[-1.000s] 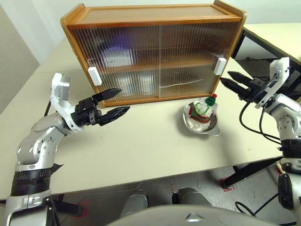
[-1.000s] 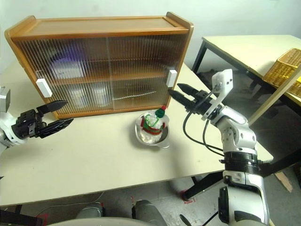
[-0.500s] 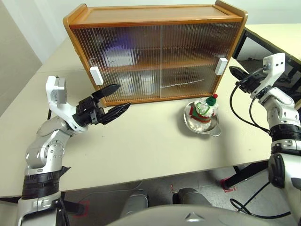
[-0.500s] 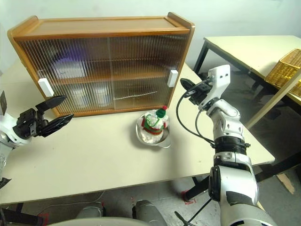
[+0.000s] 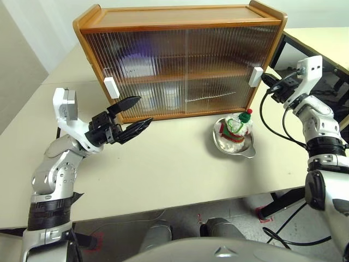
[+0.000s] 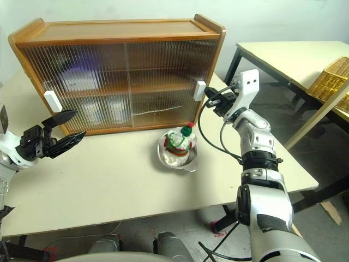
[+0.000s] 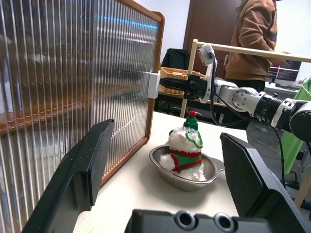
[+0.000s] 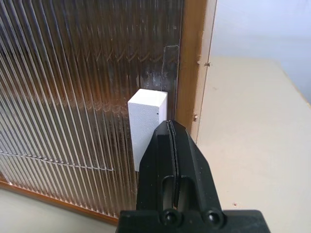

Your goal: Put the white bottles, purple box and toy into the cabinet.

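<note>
Head view, cabinet [image 5: 180, 60]: wooden, two shelves, standing on the counter [image 5: 163, 169]; both ribbed sliding doors drawn shut.
Head view, handles: left handle [image 5: 111, 87] at the cabinet's left edge; right handle [image 5: 254, 76] at its right edge.
Head view, cabinet contents: blurred pale shapes and a purple patch behind the left door; too indistinct through the ribbing to name.
Head view, toy [image 5: 236, 126]: upright in a steel bowl [image 5: 233, 145], on the counter just in front of the cabinet's right door, apart from it.
Head view, left gripper [image 5: 133, 113]: fingers spread wide, nothing between them; held above the counter in front of the cabinet's lower left corner.
Head view, right gripper [image 5: 266, 81]: fingers pressed together, holding nothing; tip just beside the cabinet's right handle.
Left wrist view, left gripper [image 7: 165, 165]: two black fingers far apart, empty; cabinet door alongside one finger.
Left wrist view, toy [image 7: 184, 148]: seated in the bowl near the cabinet's front base.
Left wrist view, right gripper [image 7: 170, 85]: tip meeting the cabinet's right handle; contact cannot be told.
Left wrist view, background: person in a brown top beyond the cabinet's end.
Right wrist view, right gripper [image 8: 170, 127]: fingers closed flat against each other, tip overlapping the white handle [image 8: 146, 121] by the cabinet's wooden side post.
</note>
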